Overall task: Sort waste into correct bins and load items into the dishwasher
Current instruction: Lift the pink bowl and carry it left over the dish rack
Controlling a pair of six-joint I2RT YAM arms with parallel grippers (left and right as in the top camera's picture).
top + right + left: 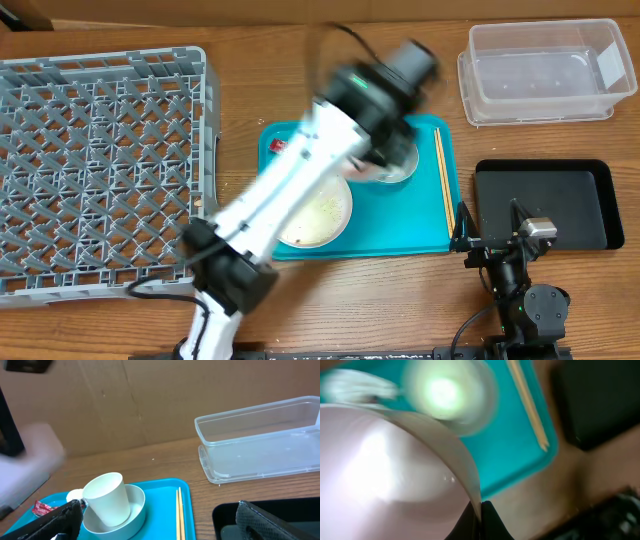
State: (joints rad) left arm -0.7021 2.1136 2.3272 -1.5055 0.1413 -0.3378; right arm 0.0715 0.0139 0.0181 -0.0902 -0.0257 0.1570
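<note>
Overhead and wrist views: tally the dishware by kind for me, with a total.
Bowls: 2, a pale bowl and a pinkish bowl
Cups: 1, the white cup
Plates: 1, the plate
Chopstick pairs: 1, the chopstick pair
Total: 5

white cup (106, 497) tilted inside pale grey-blue bowl (134, 512); chopstick pair (179, 515) just right; red wrapper (42, 507) left; crumb-flecked plate (325, 215) near; pinkish bowl (385, 470) blurred.
</note>
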